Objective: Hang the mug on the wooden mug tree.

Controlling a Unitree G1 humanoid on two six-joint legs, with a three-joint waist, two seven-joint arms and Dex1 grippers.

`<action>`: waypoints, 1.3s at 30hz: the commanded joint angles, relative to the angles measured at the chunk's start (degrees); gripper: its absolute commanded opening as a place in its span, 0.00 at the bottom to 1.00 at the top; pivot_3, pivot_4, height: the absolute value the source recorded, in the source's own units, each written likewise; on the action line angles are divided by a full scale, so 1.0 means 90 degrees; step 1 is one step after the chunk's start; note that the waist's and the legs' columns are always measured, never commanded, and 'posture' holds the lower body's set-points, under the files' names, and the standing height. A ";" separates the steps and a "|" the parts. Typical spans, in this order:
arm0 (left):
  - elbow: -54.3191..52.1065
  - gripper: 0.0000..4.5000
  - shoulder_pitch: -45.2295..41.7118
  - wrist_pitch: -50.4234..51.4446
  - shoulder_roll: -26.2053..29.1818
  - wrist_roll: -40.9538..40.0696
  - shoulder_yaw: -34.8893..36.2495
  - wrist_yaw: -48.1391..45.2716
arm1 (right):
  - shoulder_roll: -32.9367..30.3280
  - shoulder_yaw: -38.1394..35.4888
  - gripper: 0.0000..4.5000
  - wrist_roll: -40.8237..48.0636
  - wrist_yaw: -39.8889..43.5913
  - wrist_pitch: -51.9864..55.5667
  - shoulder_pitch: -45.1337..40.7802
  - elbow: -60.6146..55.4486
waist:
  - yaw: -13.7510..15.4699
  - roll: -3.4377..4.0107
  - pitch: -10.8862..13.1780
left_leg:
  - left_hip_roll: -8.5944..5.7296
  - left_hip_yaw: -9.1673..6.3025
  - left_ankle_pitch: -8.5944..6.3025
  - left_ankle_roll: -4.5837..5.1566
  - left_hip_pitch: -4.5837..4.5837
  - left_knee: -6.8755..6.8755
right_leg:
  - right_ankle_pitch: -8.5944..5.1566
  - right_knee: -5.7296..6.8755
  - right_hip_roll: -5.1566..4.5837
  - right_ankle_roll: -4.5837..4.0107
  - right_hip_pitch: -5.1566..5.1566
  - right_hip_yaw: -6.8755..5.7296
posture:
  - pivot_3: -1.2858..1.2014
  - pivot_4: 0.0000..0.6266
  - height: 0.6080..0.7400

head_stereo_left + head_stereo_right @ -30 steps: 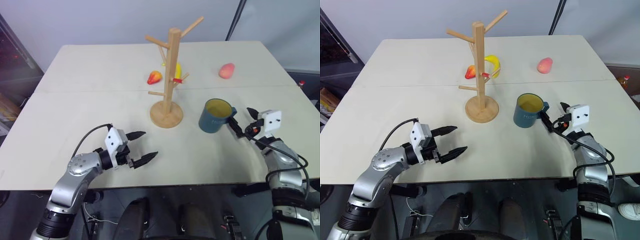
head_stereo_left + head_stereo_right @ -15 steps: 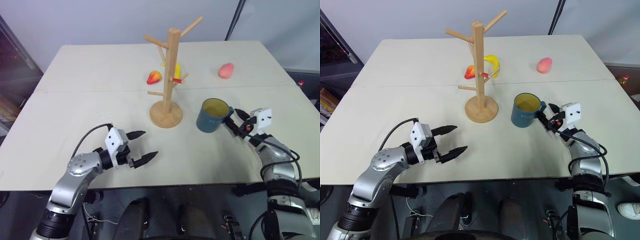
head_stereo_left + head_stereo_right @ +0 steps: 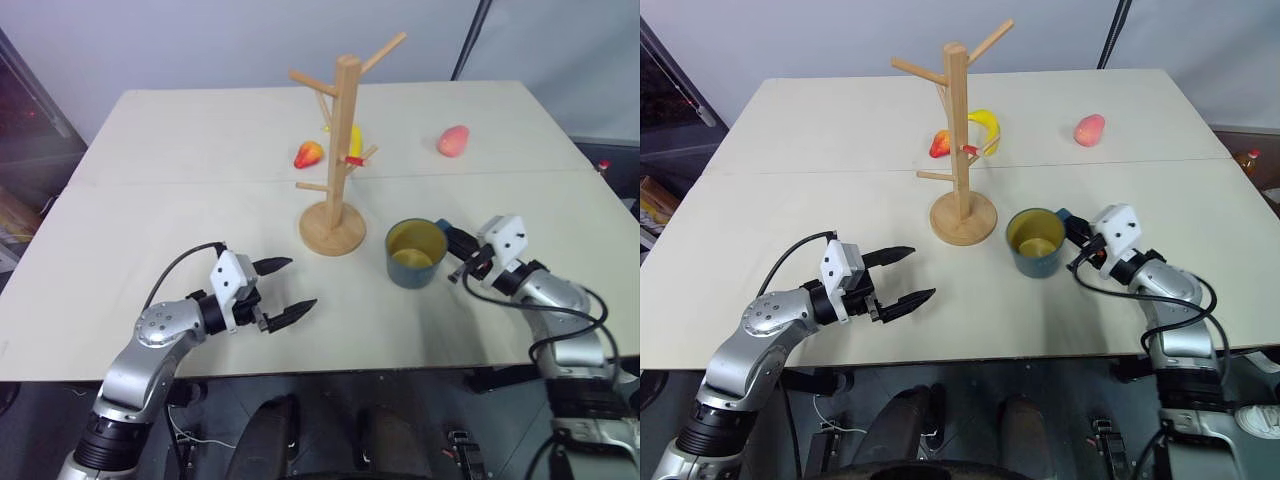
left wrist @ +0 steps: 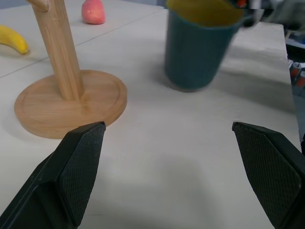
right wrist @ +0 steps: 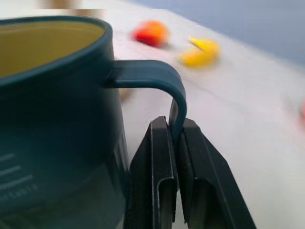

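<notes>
Gripping the mug (image 3: 416, 253) by its handle, right gripper (image 5: 175, 143) clamped shut.
Pale lettering on the mug, unreadable; left gripper (image 3: 284, 289) spread wide, empty, table (image 3: 180, 140) bare around it.

Right claw (image 5: 177, 157) clamped on mug handle; left claw (image 3: 284, 290) spread, hovering.

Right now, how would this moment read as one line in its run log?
phase: mug grasped | right gripper: shut on mug handle | left gripper: open, idle | tree: pegs bare
</notes>
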 commanded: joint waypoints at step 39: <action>-0.0804 1.00 -0.1292 0.0632 0.0551 -0.1146 0.0699 -0.0093 | -0.0192 0.1772 0.01 -0.1514 -0.0210 0.2778 -0.3420 -0.1237 | -0.0011 -0.0017 0.0010 | -0.0003 -0.0003 0.0000 0.0001 -0.0010 -0.0001 | 0.0006 -0.0008 0.0002 0.0011 -0.0003 -0.0008 | 0.52 0.24 1.00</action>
